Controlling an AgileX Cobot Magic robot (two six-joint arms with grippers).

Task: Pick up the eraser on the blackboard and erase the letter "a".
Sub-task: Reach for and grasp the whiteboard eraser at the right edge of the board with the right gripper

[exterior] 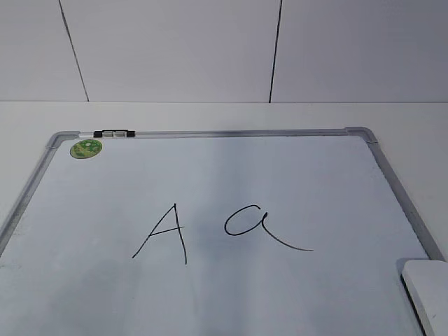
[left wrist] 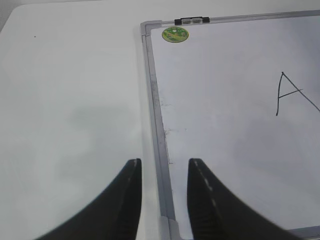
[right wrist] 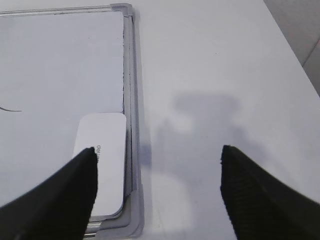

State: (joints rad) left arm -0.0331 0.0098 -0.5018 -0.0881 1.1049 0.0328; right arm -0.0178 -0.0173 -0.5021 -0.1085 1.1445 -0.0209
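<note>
Eraser (right wrist: 100,162) lying flat in near right corner of blackboard (exterior: 280,175), long edge against grey frame, untouched. Letter "a" (exterior: 260,225) sitting mid-board, just right of capital "A" (exterior: 163,233), both unsmudged. My right claw (right wrist: 157,187) hovering with jaws spread wide, gripping nothing, left finger overlapping eraser in view. My left claw (left wrist: 164,200) hanging parted over board's left frame, holding nothing. Marker (exterior: 115,132) resting on top rail near green sticker (exterior: 85,148).
</note>
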